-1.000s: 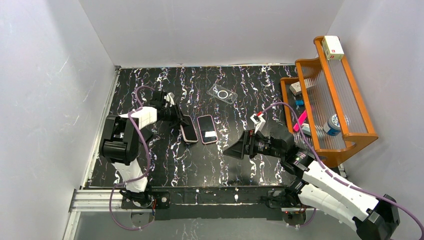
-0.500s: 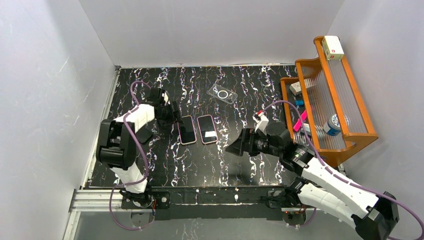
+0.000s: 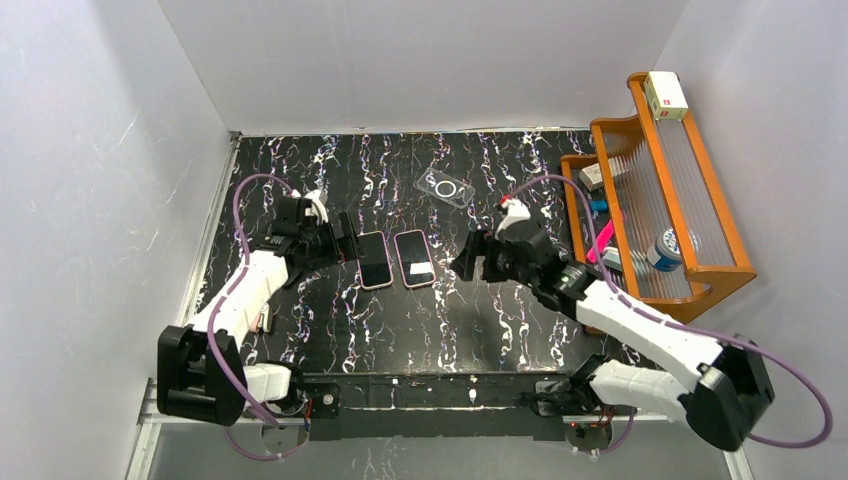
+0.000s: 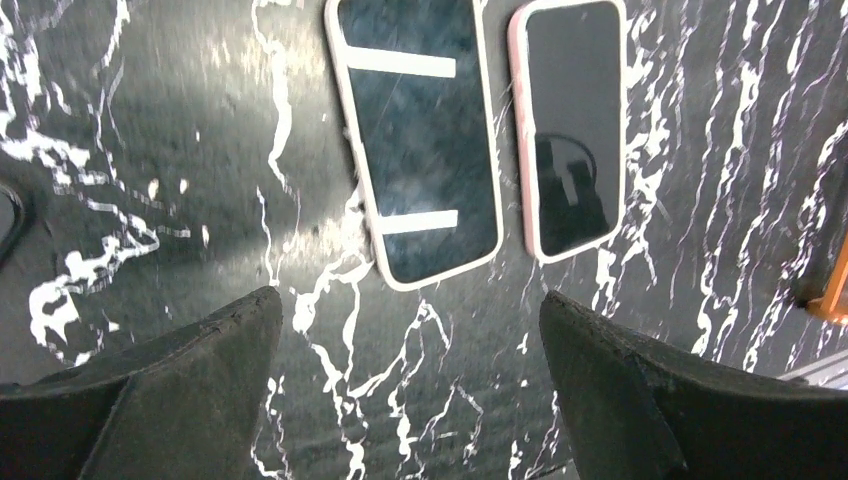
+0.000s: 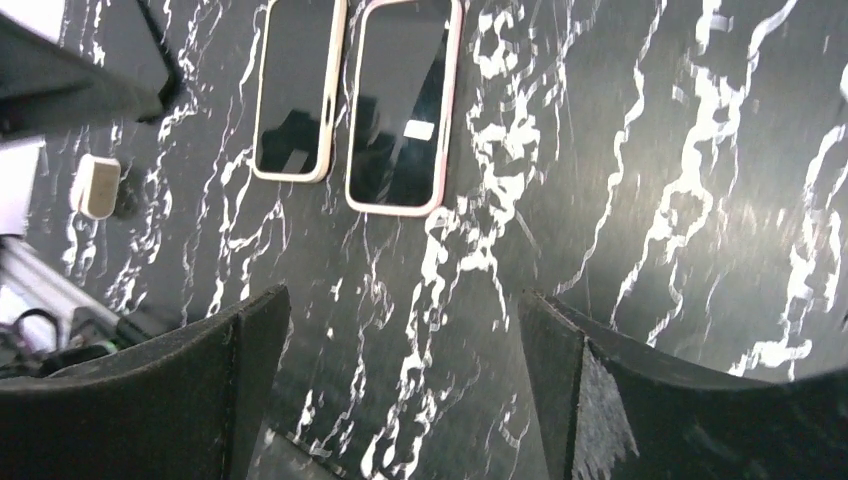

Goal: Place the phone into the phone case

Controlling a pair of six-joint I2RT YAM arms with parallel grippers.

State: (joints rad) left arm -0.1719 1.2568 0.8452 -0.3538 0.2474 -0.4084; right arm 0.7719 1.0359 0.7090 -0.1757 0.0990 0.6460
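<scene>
Now that the left gripper [image 3: 347, 240] is off it, the white-edged phone [image 3: 373, 260] lies flat on the table [image 3: 400, 330], straighter than before, just beside the pink-edged phone [image 3: 414, 258]; clear case [image 3: 445, 187] well apart, farther back. Both wide and empty: left gripper drawn back leftward, right gripper [image 3: 470, 262] moved nearer the phones.

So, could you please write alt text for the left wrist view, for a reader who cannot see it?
Two dark-screened phones lie flat side by side on a black marble table, a white-edged phone left of a pink-edged phone. The left gripper hovers open before them, holding nothing.
</scene>
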